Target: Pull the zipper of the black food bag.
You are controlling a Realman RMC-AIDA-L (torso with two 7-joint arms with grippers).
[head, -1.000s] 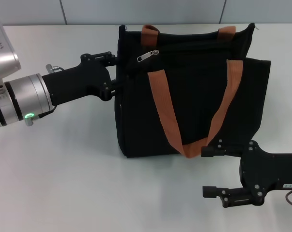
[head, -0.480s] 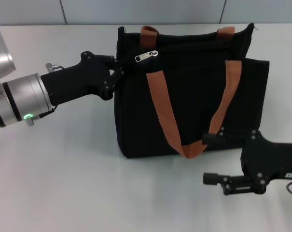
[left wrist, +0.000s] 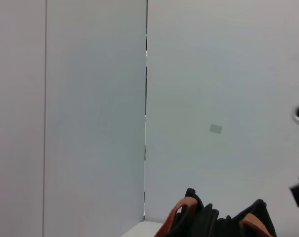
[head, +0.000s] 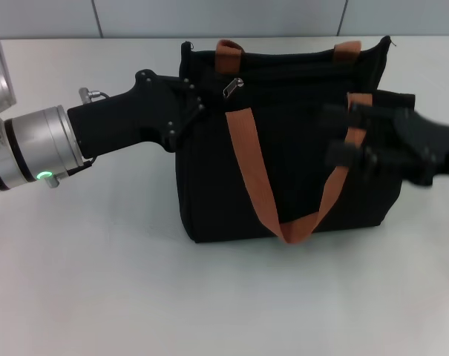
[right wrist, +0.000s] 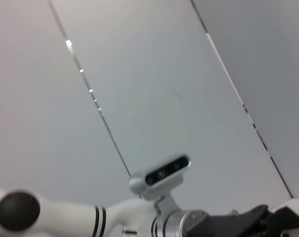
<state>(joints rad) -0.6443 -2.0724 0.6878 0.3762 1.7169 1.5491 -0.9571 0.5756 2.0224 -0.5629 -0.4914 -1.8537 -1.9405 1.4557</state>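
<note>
Black fabric bag (head: 291,141) stands upright on the white tabletop (head: 98,267), its silver zipper tab (head: 232,87) sitting near the left end of the top rim. Judging by that, the pull has barely begun and nearly the whole track is left to run. The left hand (head: 188,104) presses against the bag's upper left corner, clenched on the fabric there to steady it. The right hand (head: 350,133) hovers blurred over the bag's right side; I cannot tell how far open it is.
</note>
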